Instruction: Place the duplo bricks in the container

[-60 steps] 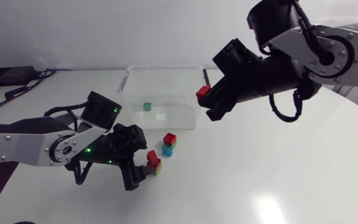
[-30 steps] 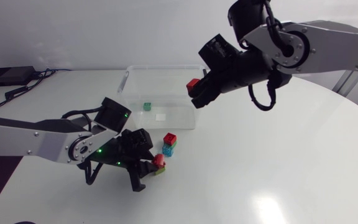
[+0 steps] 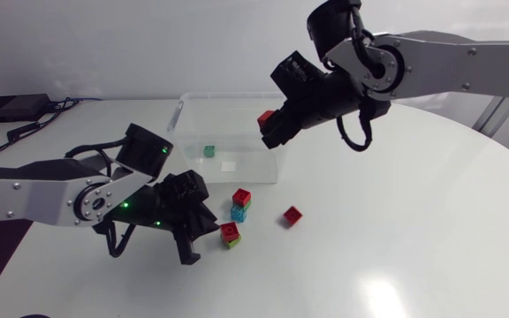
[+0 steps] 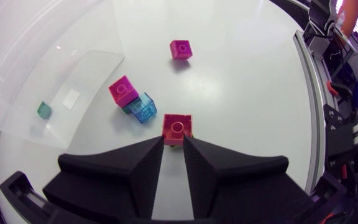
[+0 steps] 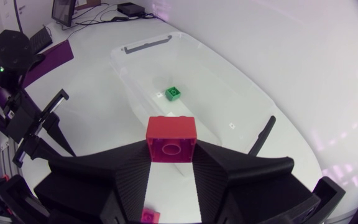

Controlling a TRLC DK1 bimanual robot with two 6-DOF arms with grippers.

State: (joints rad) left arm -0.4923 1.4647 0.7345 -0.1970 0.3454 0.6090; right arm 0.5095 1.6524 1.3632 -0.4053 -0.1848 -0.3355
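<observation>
The right gripper (image 3: 270,126), upper centre of the head view, is clamped on a held red brick (image 3: 265,117) and hangs over the right end of the clear container (image 3: 232,95). From its own wrist camera, the held red brick (image 5: 171,138) sits squeezed between both fingers of the right gripper (image 5: 171,148), hollow underside facing the camera, with the container (image 5: 143,46) open beneath and ahead. One green brick (image 3: 208,151) lies on the container floor, and it shows in that wrist view too (image 5: 174,93).

The left gripper (image 3: 205,238), lower left of centre, is low over the white table (image 3: 396,230). Its fingers stand a narrow slot apart with nothing between them. A red-on-green stack (image 4: 178,127) rests on the table right at the tips of the left gripper (image 4: 173,142); whether it touches them cannot be told. Just ahead stands a red-and-blue stack (image 3: 239,204), close to the container's front wall. A lone red brick (image 3: 292,215) lies to the right of both stacks, near the frame's centre, apart from them
</observation>
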